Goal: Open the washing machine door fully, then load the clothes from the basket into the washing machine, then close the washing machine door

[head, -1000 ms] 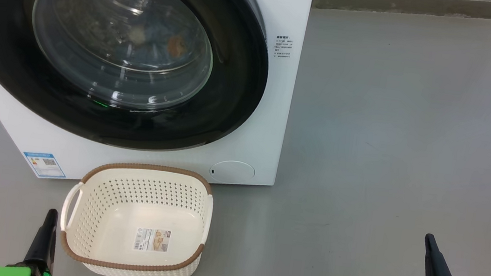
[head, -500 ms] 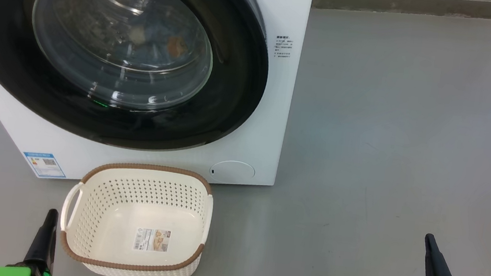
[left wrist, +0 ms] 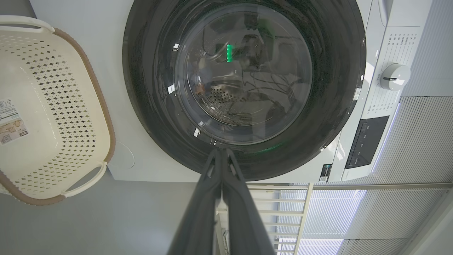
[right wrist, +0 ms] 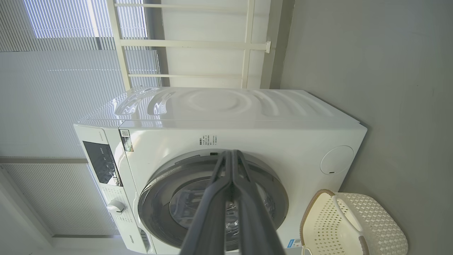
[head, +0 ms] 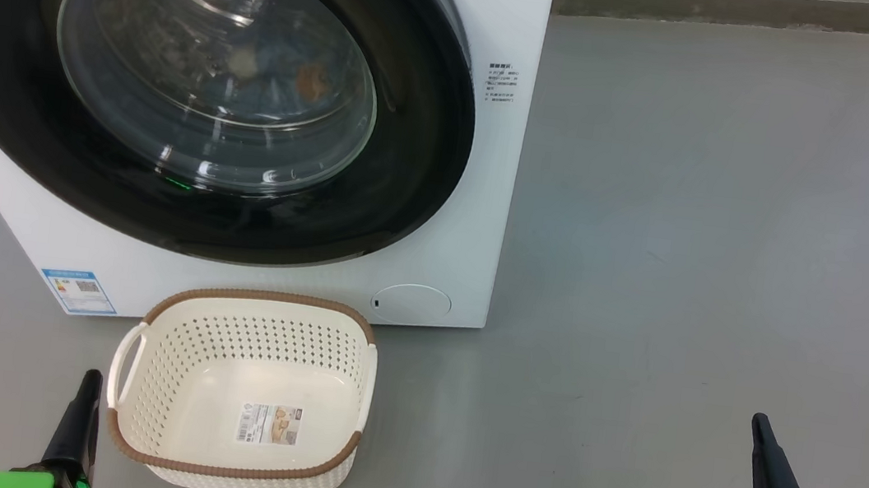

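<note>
The white washing machine (head: 478, 224) stands on the floor with its washing machine door (head: 412, 158) shut flat against the front. Behind the glass bowl I make out blue fabric with an orange-brown patch, the clothes (head: 298, 74). The cream basket (head: 153, 375) sits on the floor just before the machine, holding nothing but its label sticker. My left gripper (head: 89, 380) is shut at the lower left, beside the basket's handle. My right gripper (head: 759, 423) is shut at the lower right, well away from the machine. The door (left wrist: 336, 88) and basket (left wrist: 70, 117) also show in the left wrist view.
Grey floor (head: 689, 267) stretches to the right of the machine up to a wall base (head: 761, 11). A round service flap (head: 410, 304) and a blue sticker (head: 79, 291) mark the machine's lower front. A dial (left wrist: 394, 76) and dark panel (left wrist: 366, 140) sit above the door.
</note>
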Motion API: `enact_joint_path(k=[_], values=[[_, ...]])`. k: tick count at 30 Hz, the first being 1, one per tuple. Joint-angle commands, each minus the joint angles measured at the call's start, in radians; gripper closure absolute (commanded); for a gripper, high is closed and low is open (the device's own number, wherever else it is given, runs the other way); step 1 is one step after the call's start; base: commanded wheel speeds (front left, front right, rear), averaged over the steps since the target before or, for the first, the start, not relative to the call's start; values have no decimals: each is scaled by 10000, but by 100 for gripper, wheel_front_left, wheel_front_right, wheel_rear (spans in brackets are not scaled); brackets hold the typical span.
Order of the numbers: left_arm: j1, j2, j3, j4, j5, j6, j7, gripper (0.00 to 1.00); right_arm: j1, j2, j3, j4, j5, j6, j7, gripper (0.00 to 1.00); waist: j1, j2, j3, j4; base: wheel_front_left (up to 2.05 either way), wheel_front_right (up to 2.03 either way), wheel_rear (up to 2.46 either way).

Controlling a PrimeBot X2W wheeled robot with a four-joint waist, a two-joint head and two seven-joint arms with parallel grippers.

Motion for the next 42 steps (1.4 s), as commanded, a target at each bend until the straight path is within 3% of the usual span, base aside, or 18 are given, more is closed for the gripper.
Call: enact_joint_path(k=[1,42], values=[[-387,164,352,-158,26,-106,39,100,-405,-29,235,-243,42,-11,76,100,0,0,0,0,0,0,0],[-390,146,378,-158,47,-106,60,100,-406,-21,223,-242,32,-11,85,100,0,0,0,0,0,0,0]])
